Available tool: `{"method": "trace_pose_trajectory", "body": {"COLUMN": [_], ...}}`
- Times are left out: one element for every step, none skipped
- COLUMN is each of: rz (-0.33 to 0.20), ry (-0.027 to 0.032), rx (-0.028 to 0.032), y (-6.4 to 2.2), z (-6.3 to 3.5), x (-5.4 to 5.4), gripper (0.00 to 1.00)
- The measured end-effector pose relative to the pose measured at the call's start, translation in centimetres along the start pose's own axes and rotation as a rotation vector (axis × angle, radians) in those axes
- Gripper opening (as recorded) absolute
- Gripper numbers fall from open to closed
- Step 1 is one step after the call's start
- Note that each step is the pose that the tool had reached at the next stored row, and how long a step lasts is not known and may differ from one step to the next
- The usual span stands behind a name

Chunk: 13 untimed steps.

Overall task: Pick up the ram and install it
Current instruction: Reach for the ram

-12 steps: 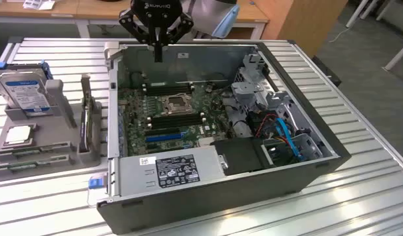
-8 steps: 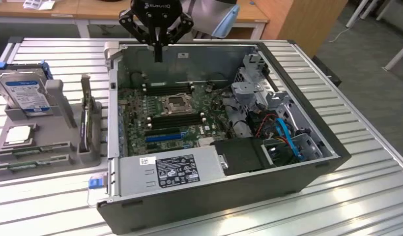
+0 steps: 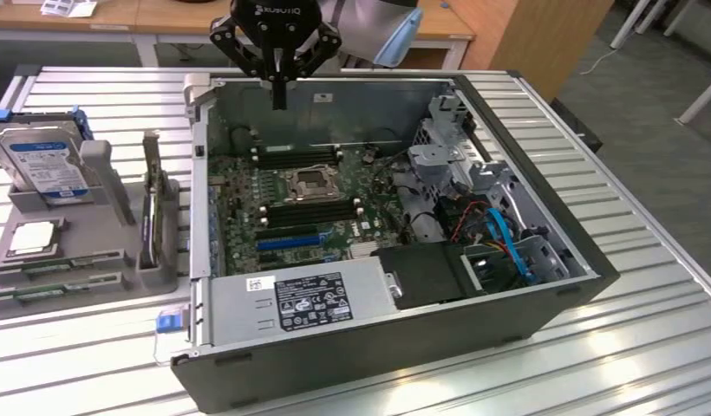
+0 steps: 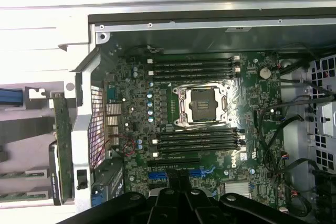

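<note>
The pincer (image 3: 278, 97) hangs shut and empty over the open case (image 3: 390, 368), while the ram (image 3: 57, 264) stands edge-up in a rack (image 3: 127, 279), easy to grasp.

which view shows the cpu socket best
The wrist view: it looks straight down on the cpu socket, with the memory slots on both sides plain to see. The exterior view shows the cpu socket too, but at a slant, inside the open case.
</note>
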<state>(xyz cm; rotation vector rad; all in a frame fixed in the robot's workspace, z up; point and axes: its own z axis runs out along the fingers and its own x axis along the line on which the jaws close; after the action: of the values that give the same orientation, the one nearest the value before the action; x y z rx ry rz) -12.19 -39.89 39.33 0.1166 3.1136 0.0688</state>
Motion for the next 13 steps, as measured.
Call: {"method": "trace_pose_trajectory", "body": {"rz": [0.000,0.000,0.000,0.000,0.000,0.000,0.000,0.000,0.000,0.000,0.000,0.000,0.000], "ry": [0.0000,0.0000,-0.0001,0.0001,0.0000,0.0000,0.0000,0.0001,0.0000,-0.0001,-0.0001,0.0000,0.0000], "rx": [0.0000,-0.0001,0.0000,0.0002,0.0000,0.0000,0.0000,0.0000,-0.0001,0.0000,0.0001,0.0002,0.0002], "y": [0.00,0.00,-0.01,-0.03,-0.06,-0.08,-0.11,-0.14,-0.18,-0.21,-0.24,-0.28,-0.30], "z": [0.00,0.00,0.00,-0.02,-0.02,-0.02,-0.03,-0.04,-0.04,-0.05,-0.05,-0.06,-0.07], "x": [0.0,0.0,0.1,0.4,0.8,1.1,1.5,1.9,2.4,2.8,3.2,3.7,4.1], "gripper": [0.11,0.11,0.11,0.11,0.11,0.11,0.11,0.11,0.11,0.11,0.11,0.11,0.11]}}
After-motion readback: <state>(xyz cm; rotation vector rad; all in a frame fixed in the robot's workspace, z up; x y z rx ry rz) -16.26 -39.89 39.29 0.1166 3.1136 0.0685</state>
